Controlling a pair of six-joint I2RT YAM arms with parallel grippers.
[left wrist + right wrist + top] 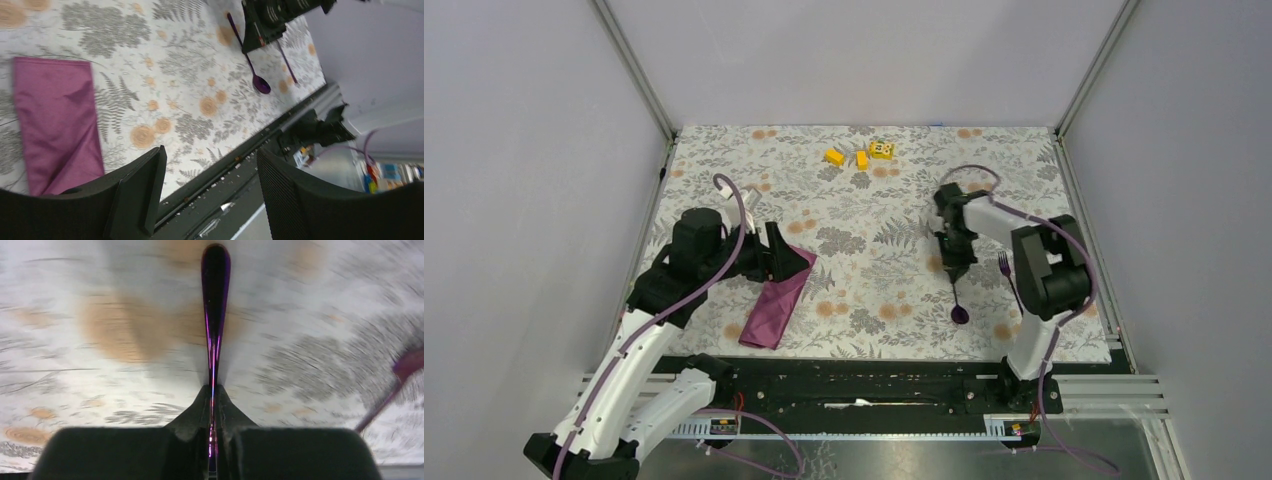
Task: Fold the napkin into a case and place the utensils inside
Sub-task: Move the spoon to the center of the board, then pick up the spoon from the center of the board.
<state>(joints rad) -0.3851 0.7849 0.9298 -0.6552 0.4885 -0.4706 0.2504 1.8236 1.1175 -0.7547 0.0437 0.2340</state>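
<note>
While the right arm folds down over the floral tablecloth (874, 200), wrist aimed toward the near edge, the right pincer (954, 262) is pinched together on the handle of the spoon (959, 300), whose bowl sticks out just past the fingertips. The fork (1005, 268) lies just beside that pincer, on its outer side. The left arm reaches forward well above the table with its elbow raised. The left pincer (779, 255) stands apart, gripping nothing, over the far end of the folded napkin (772, 305), which runs from beneath it toward the near edge.
</note>
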